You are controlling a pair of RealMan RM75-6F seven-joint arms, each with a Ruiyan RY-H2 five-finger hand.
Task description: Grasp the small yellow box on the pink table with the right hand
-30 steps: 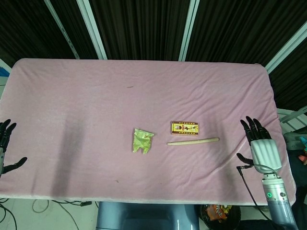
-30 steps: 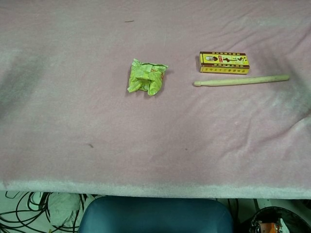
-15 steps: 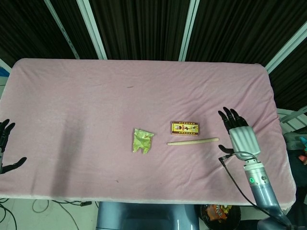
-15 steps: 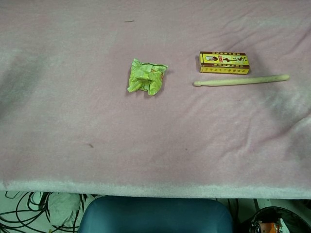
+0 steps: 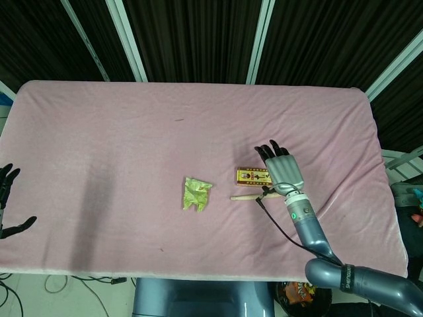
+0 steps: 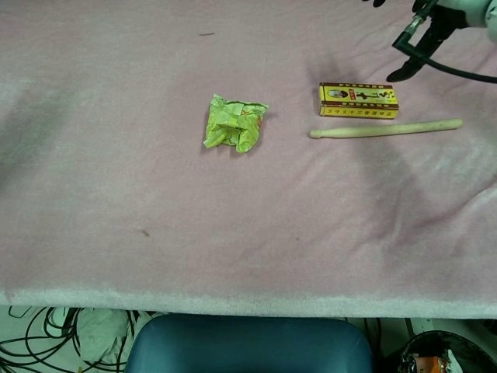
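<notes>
The small yellow box (image 5: 252,176) (image 6: 358,100) lies flat on the pink table (image 5: 132,145), right of centre. My right hand (image 5: 281,170) hovers over the box's right end with its fingers spread and nothing in them; it hides that end in the head view. The chest view shows only part of the right hand (image 6: 423,35) at the top right, above the box and apart from it. At the table's left edge my left hand (image 5: 8,201) stays open and empty.
A wooden stick (image 5: 248,196) (image 6: 386,129) lies just in front of the box, parallel to it. A crumpled green wrapper (image 5: 196,193) (image 6: 234,123) sits to the left of the box. Dark slatted panels stand behind the table.
My right hand has swept from the table's right edge leftward to above the box's right end. It has entered the chest view. Box, stick, wrapper and left hand have not moved.
</notes>
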